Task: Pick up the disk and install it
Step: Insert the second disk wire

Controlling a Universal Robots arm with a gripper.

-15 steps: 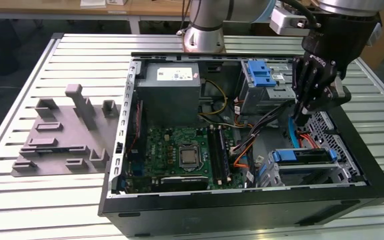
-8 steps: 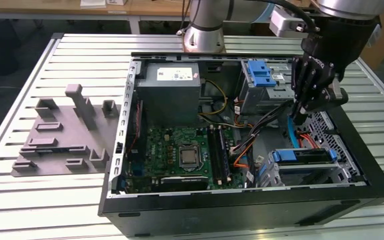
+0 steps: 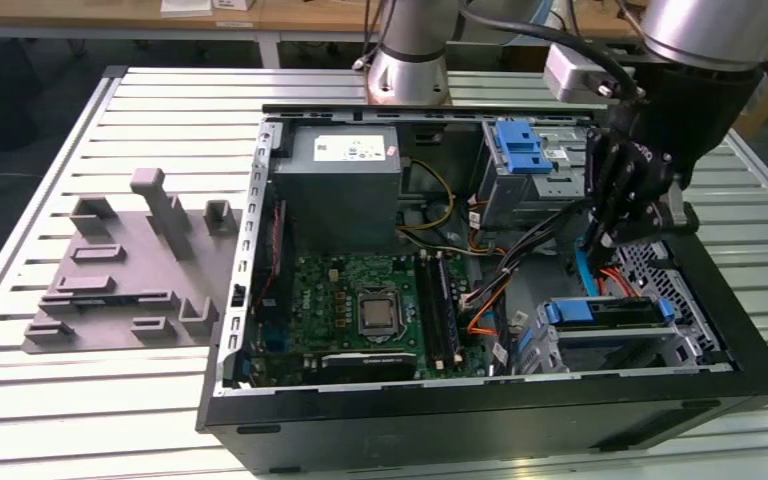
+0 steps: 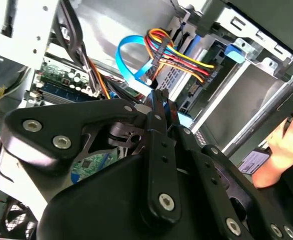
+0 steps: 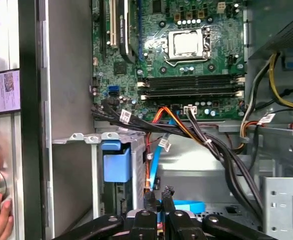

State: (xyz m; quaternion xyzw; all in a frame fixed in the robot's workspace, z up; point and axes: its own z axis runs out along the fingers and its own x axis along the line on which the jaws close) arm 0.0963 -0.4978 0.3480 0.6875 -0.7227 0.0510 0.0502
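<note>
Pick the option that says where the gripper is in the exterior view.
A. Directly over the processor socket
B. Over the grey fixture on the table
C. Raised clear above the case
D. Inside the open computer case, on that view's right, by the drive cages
D: in the exterior view the gripper hangs inside the open computer case, on that view's right, by the blue-fronted drive cage.

Even, diffuse overhead light fills the exterior view; the pale slatted aluminium table (image 3: 77, 120) looks washed out. The open black computer case (image 3: 491, 420) holds soft shadows (deepest near its front wall). In the second wrist view, the black gripper (image 4: 159, 107) is sharp.
</note>
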